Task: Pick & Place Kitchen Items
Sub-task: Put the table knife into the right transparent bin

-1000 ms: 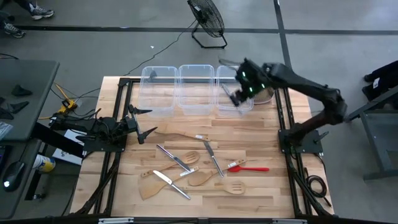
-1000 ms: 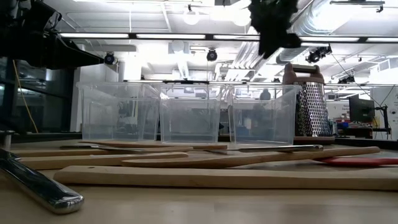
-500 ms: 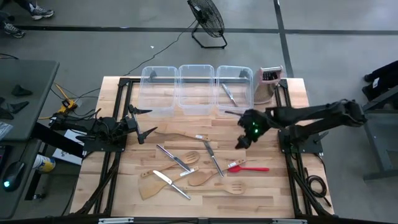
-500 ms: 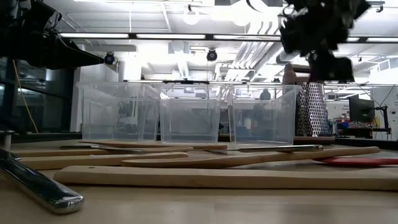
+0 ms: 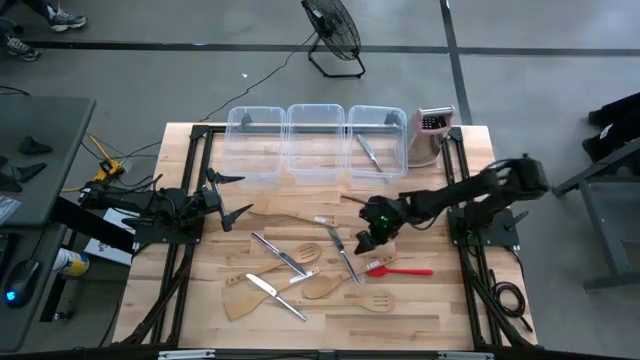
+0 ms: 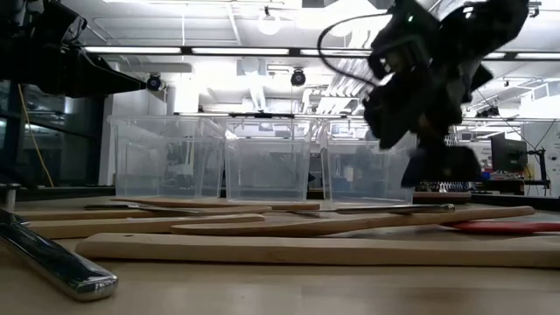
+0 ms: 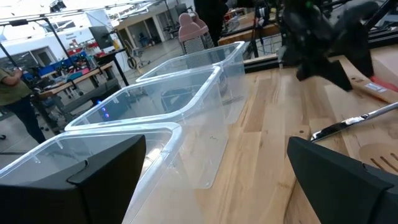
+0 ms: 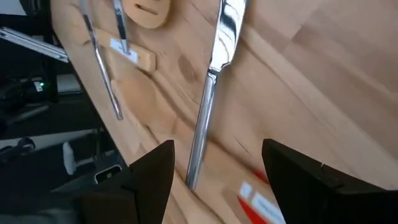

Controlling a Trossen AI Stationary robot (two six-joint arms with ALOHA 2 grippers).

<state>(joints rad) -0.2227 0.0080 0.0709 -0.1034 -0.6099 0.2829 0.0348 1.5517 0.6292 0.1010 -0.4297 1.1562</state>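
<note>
Several utensils lie flat on the wooden table (image 5: 440, 300): pale wooden spoons and spatulas (image 5: 285, 215), silver knives (image 5: 280, 252) and a red spatula (image 5: 400, 269). My right gripper (image 5: 366, 240) hovers open over the middle right of the table. Its fingers stand on either side of the handle end of one silver knife (image 8: 208, 106), clear of it, with the red spatula (image 8: 261, 202) just beyond. In the low view this gripper (image 6: 429, 162) hangs above the tabletop. My left gripper (image 5: 235, 197) waits open at the left edge. A silver utensil (image 5: 368, 150) lies in the right tub.
Three clear plastic tubs (image 5: 315, 140) stand in a row along the far side, with the metal box grater (image 5: 430, 135) to their right. A slotted wooden spatula (image 5: 375, 300) lies near the front. A fan stands on the floor behind the table.
My right gripper has swung away from above the right tub toward the table's near edge and down. It now stands low over the silver knife beside the red spatula. The silver utensil stays in the right tub.
</note>
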